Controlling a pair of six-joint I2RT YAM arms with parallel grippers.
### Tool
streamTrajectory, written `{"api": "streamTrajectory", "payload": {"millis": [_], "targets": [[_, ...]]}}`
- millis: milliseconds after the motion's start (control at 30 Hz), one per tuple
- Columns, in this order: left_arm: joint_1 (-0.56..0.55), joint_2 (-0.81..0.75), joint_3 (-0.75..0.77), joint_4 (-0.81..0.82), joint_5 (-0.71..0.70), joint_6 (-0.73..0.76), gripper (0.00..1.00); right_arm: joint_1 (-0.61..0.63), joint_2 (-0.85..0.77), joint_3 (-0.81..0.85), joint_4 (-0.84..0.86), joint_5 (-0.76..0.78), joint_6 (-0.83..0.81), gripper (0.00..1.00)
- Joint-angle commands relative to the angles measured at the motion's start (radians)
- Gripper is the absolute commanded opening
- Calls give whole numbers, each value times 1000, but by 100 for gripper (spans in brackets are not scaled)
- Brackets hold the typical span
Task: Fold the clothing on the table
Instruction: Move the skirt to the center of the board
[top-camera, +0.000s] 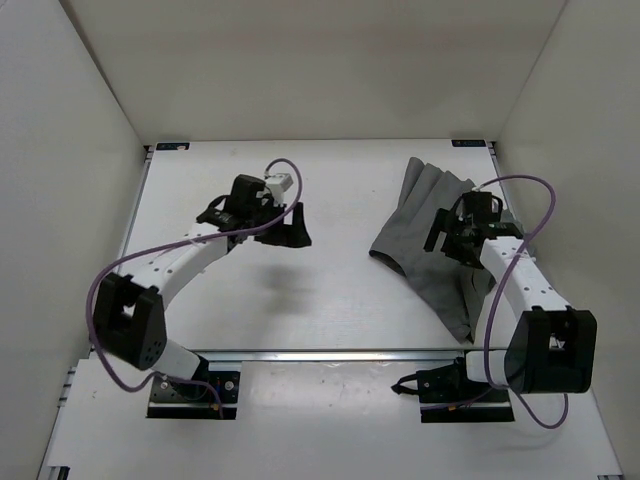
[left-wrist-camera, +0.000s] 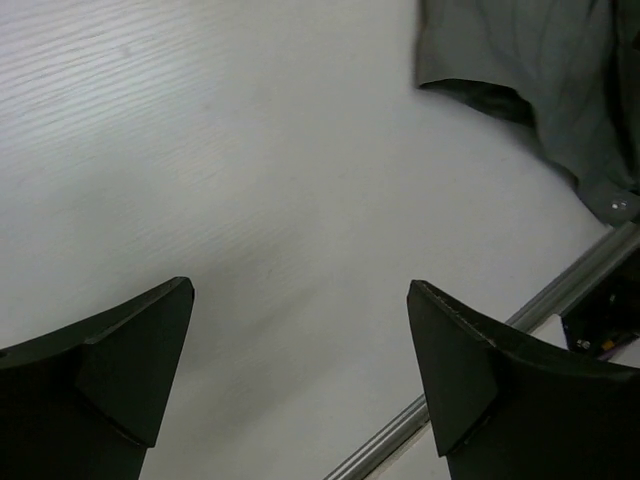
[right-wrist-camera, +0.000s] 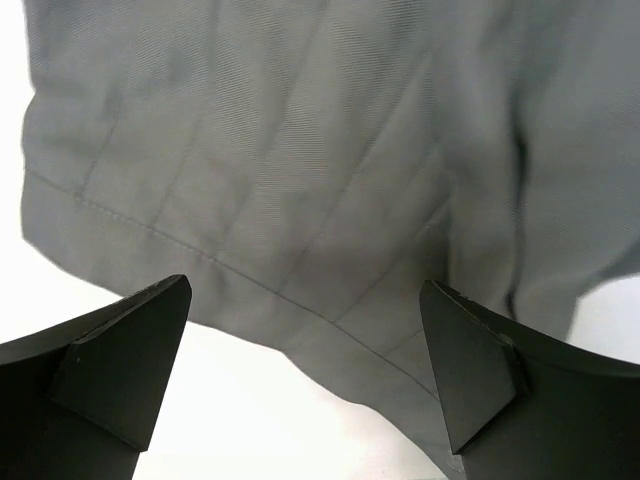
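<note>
The table (top-camera: 330, 300) is my work area; I treat its near rail (top-camera: 340, 352) as the limit for any drag. The clothing (top-camera: 420, 215) lies on the right half, a grey strip bunched into lengthwise creases, running from near the far edge down toward that rail; its right part is partly hidden under the right arm (top-camera: 510, 280). It is not spread, so I judge the step in hand to be a first grasp for flattening; the fold itself is not begun.

The right gripper (right-wrist-camera: 305, 285) hangs directly over the fabric, jaws wide with nothing between them; the left gripper (left-wrist-camera: 300, 290) hangs over bare table left of centre, well apart from the garment, likewise wide and empty.

Procedure as I would run it:
- Lower the right gripper onto the stitched hem (right-wrist-camera: 200, 252), not the creased middle; a pinch in the creases would probably lift several layers together.
- Bring the left gripper across to the loose corner (left-wrist-camera: 450, 60) that shows in its wrist view.
- Close each gripper only once the edge sits between its jaws.
- Lift low and pull apart evenly, so the creases open without the cloth sliding over the rail.

Whether the fabric is doubled beneath I cannot tell.
</note>
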Motion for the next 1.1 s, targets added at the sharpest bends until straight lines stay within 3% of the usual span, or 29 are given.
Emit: {"api": "streamTrajectory", "payload": {"millis": [0,200,367,467,600,833,1067], "targets": [[-65,114,62,171,129,-54,99,-47,-69,9,-49,54,-1,96],[-103,266,127,292,229,-126,95,-139,-171,-100,-17,-46,-18,96],[-97,271,119,309,249,-158,94,-64,-82,-57,-107,145,11,99],[-67,238,73,338,255,-171,94,-134,-68,-107,-72,47,12,99],[-54,203,39,344,254,-166,95,-118,-105,-182,23,31,46,95],[-103,272,65,426,286,-180,95,-91,-7,-152,-52,103,42,87],[-186,454,175,531,269,-232,98,-174,-160,-176,-75,48,11,85]]}}
